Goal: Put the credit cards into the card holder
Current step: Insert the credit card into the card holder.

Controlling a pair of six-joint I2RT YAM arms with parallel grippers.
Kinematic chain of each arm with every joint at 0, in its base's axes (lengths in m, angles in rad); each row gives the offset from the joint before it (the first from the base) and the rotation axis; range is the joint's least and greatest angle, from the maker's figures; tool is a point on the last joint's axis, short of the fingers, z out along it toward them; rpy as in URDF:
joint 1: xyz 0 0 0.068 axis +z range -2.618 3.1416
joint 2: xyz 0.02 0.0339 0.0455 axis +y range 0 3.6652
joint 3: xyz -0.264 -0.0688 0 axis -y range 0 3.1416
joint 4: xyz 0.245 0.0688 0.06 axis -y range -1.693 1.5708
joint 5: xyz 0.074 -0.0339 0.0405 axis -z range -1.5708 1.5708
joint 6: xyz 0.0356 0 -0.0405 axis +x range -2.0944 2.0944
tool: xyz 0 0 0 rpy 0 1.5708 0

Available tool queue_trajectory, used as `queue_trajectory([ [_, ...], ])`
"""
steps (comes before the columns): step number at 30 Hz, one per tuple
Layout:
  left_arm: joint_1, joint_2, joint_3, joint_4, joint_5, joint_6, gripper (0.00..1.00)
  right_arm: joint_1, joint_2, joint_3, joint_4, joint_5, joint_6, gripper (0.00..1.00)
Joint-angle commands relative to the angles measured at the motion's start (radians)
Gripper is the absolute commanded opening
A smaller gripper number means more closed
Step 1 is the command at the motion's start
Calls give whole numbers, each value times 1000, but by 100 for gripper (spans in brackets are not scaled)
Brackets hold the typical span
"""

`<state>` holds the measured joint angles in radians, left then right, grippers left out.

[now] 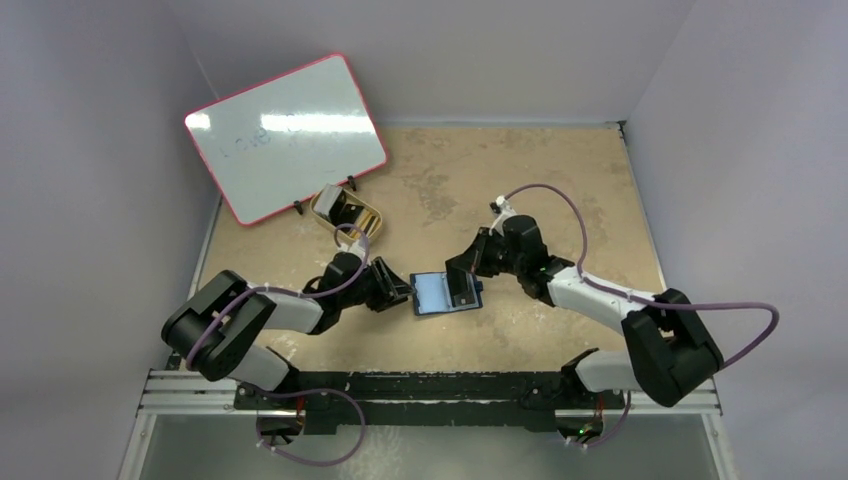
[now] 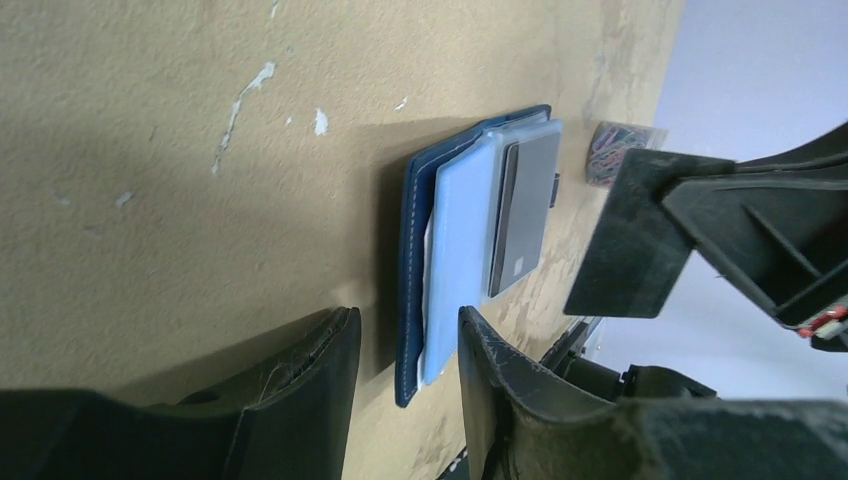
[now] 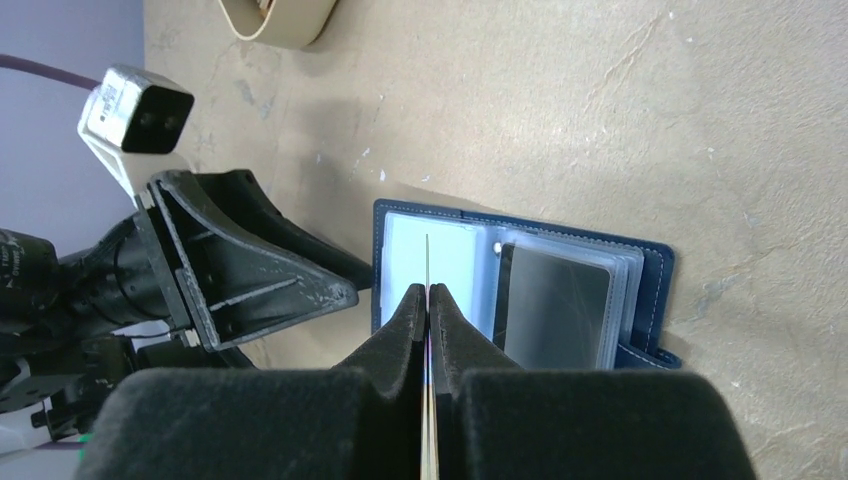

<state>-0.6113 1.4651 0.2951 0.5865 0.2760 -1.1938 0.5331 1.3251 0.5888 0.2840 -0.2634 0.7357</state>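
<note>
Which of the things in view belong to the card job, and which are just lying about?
Job:
- card holder, lying open
- grey card already in its pocket
- thin card pinched in the right gripper
- left gripper, open at the holder's edge

Lying about:
- whiteboard
- gold tin
- paper clips

The tan, scuffed table [image 1: 560, 200] is carrying a navy card holder [image 1: 432, 292], lying open near the middle. A gold tin [image 1: 325, 200] and a propped whiteboard [image 1: 285, 135] are standing far left. Coloured paper clips [image 2: 612, 150] are lying apart.
</note>
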Motion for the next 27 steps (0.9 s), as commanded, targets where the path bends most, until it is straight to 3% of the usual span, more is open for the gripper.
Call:
queue_trajectory([
  [1, -8, 36, -7, 176, 15, -28, 40, -15, 28, -26, 103, -60, -23, 0],
  [15, -17, 126, 37, 186, 11, -18, 24, -45, 115, -52, 180, -120, -25, 0],
  [20, -18, 145, 35, 194, 8, -24, 0, -47, 137, -54, 214, -114, -25, 0],
  [27, -18, 116, 20, 116, -56, 17, 0, -47, 179, -53, 292, -113, -16, 0],
])
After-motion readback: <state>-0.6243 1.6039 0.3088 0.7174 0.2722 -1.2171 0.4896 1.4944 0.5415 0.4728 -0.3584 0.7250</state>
